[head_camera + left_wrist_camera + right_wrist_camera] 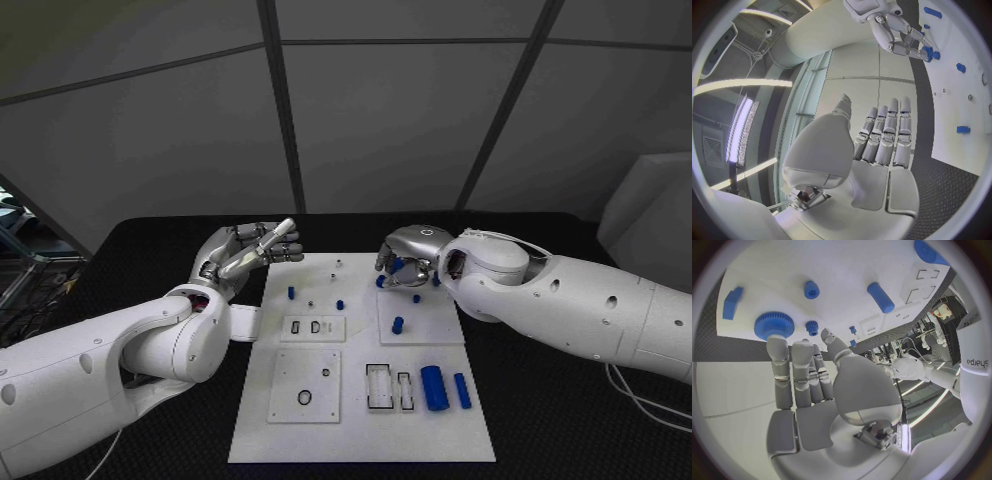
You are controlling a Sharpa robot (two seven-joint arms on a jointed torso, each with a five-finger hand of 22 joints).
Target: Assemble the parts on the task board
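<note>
The right hand [408, 262] reaches over the far edge of the board [361, 440], fingertips touching a blue gear [774, 325] standing there, not clearly gripping. The left hand [254, 249] hovers empty beside the board, fingers apart, farther off.

The head view looks obliquely down from above the surface's near edge onto the whole task board [361, 400]. Each wrist view sits close behind its own hand, the left hand [879, 145] and the right hand [811, 385], and both share the board's far edge.
</note>
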